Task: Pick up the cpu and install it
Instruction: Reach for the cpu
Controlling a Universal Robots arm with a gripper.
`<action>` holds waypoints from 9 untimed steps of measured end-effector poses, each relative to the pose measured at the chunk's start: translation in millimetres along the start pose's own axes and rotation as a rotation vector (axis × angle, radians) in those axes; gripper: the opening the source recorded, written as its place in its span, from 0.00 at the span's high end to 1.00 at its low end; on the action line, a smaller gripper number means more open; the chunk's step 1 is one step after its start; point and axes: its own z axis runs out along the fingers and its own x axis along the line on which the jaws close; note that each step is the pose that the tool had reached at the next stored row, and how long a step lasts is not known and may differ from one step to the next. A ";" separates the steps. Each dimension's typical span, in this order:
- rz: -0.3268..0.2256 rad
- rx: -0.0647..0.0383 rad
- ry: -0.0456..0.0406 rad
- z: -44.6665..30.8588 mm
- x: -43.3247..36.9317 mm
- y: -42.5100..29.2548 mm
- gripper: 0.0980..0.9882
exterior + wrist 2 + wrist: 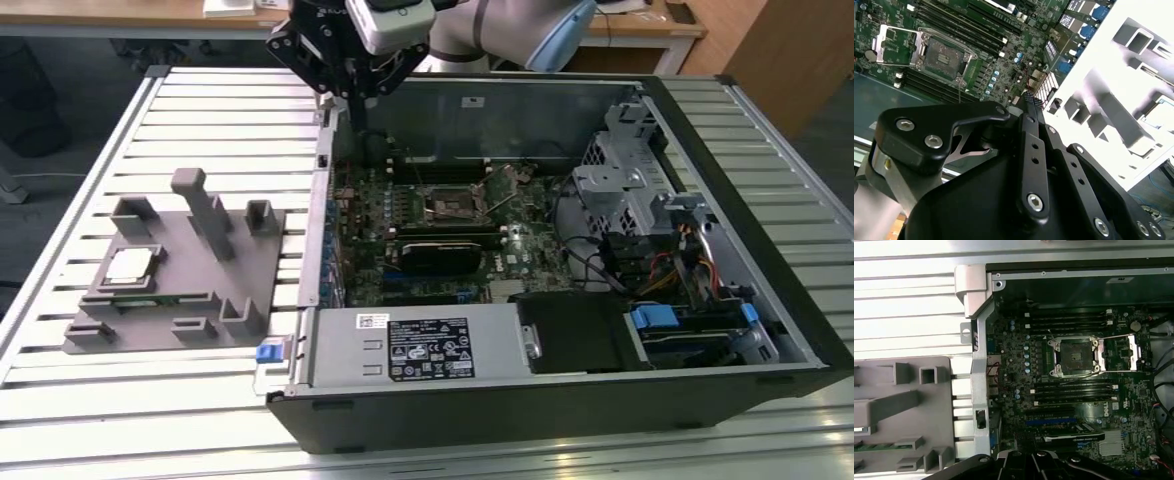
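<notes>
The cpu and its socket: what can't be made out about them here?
- cpu: too small in the exterior view to tell its notches or which way it faces.
- grey fixture: cut off by the picture edge in the first wrist view, washed out by glare in the second.
- socket: contacts too small to check.

We count one desk [80,400], carrying one computer case [561,400] and one grey plastic stand [200,290]. On the stand we count one cpu [130,264] and one green memory stick [140,300]. Inside the case we count one green circuit board [441,215], one processor socket [1074,356] and one power supply box [414,345]. We count one robot arm [521,30], with one tool [354,88].
</notes>
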 end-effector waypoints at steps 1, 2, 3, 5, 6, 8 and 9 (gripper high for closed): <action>0.000 0.000 0.0000 0.0 0.4 0.0 0.99; 0.000 0.000 0.0001 0.0 0.7 0.0 0.99; 0.000 0.000 0.0000 0.0 1.1 -0.1 0.99; 0.000 0.000 0.0001 0.1 1.6 -0.1 0.99; 0.000 0.000 0.0000 0.1 2.0 -0.2 0.99; 0.000 0.000 0.0000 0.2 2.4 -0.2 0.99; 0.000 0.000 0.0001 0.3 2.8 -0.3 0.99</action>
